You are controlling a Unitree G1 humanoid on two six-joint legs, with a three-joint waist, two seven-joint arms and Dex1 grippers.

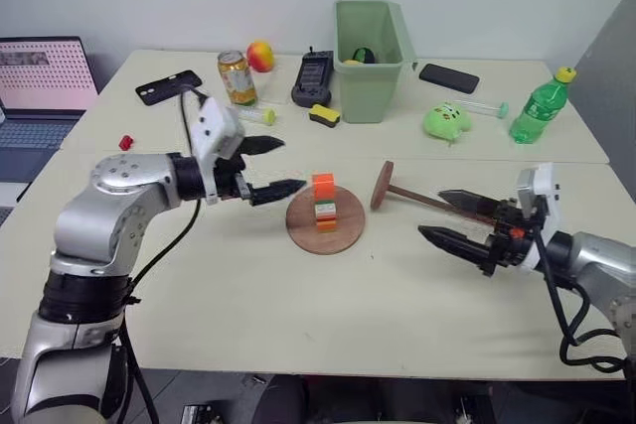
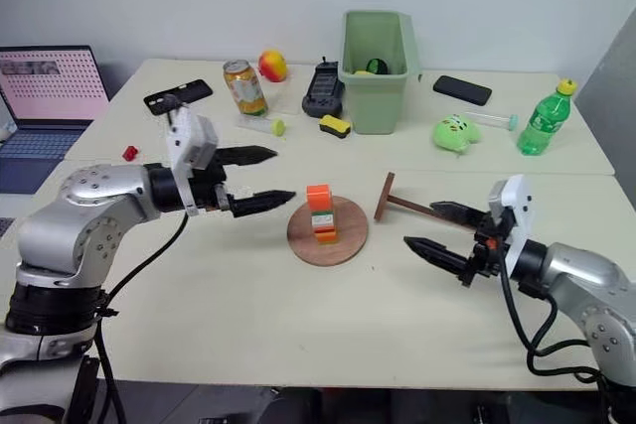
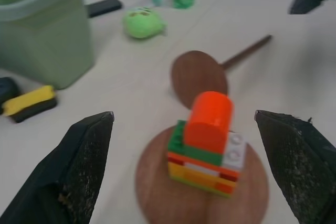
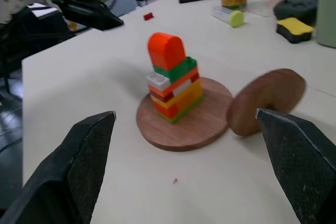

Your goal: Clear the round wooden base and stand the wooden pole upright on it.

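The round wooden base [image 1: 306,229] lies flat at the table's middle, with a stack of orange, green, white and yellow toy bricks [image 1: 323,203] standing on it. Just to its right lies the wooden pole [image 1: 422,197], resting on the table with its fixed disc [image 1: 383,185] tipped up on edge toward the base. My left gripper [image 1: 293,164] hovers open left of the brick stack, pointing at it, with nothing between its fingers. Right of the base my right gripper [image 1: 430,212] is open and empty, pointing left, its far finger above the pole's rod.
A green bin [image 1: 373,47] stands at the back centre, with a black remote [image 1: 313,76], a yellow-and-black block [image 1: 324,114], a can [image 1: 237,76] and a fruit [image 1: 260,55] nearby. Back right are a green toy [image 1: 447,121] and a green bottle [image 1: 540,106]. A laptop [image 1: 40,76] sits far left.
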